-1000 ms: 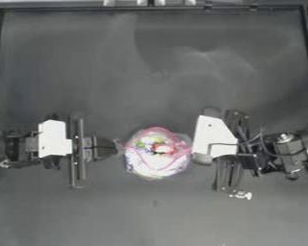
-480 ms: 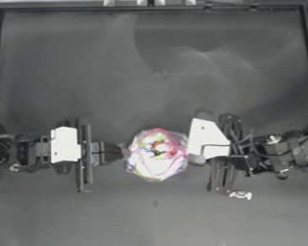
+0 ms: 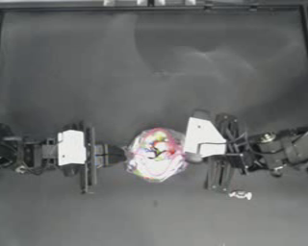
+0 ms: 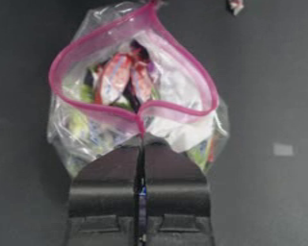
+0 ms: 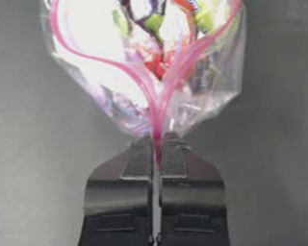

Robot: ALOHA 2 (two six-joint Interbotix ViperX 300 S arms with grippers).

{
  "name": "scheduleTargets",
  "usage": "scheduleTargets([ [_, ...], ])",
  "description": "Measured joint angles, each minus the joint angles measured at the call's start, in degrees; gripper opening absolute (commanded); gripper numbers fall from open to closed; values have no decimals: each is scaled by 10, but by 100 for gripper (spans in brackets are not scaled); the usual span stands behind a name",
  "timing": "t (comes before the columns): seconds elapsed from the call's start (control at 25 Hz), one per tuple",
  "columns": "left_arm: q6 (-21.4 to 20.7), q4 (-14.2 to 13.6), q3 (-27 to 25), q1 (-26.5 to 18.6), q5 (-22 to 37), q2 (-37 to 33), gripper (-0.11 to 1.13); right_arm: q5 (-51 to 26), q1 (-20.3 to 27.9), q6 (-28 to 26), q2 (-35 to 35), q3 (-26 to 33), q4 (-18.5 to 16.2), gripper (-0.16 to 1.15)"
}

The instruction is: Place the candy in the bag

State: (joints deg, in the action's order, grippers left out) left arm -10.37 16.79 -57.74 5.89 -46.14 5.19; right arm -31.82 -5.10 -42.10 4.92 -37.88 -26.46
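The clear bag (image 3: 155, 154) with colourful sweets inside hangs between my two grippers at the table's middle front. My left gripper (image 3: 122, 154) is shut on one end of its pink closure strip (image 4: 86, 103). My right gripper (image 3: 187, 154) is shut on the opposite end of the strip (image 5: 158, 113). The bag (image 4: 137, 91) has its mouth bowed open in a heart shape, and the bag (image 5: 150, 62) shows the same opening in the right wrist view. The candy (image 3: 240, 194), a tiny whitish wrapped sweet, lies on the table below the right arm; the candy (image 4: 236, 6) also shows beyond the bag.
The dark table (image 3: 150, 72) is bordered by a raised frame along its back and sides. Both arms lie level across the front half, left arm (image 3: 28, 154) and right arm (image 3: 278, 150).
The left gripper has slid right and the right gripper slightly left, toward each other. The bag has grown narrower between them and its mouth has bulged open.
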Motion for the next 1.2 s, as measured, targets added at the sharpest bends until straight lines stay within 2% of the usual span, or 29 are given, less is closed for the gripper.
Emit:
scheduleTargets([
  [0.52, 1, 1, 2, 1, 0, 6, 12, 12, 4, 4, -9, -3, 0, 7],
  [0.64, 1, 1, 3, 2, 0, 6, 12, 14, 4, 6, -9, -3, 1, 25],
  [0.8, 1, 1, 3, 4, 0, 6, 12, 20, 4, 6, -9, -2, 1, 67],
  [0.88, 1, 1, 3, 4, 0, 6, 12, 20, 4, 4, -9, -3, 2, 84],
  [0.96, 1, 1, 3, 4, 0, 6, 12, 20, 4, 1, -9, -3, 3, 91],
  [1.2, 1, 1, 3, 5, 0, 6, 12, 12, 9, 4, 3, -3, 4, 91],
])
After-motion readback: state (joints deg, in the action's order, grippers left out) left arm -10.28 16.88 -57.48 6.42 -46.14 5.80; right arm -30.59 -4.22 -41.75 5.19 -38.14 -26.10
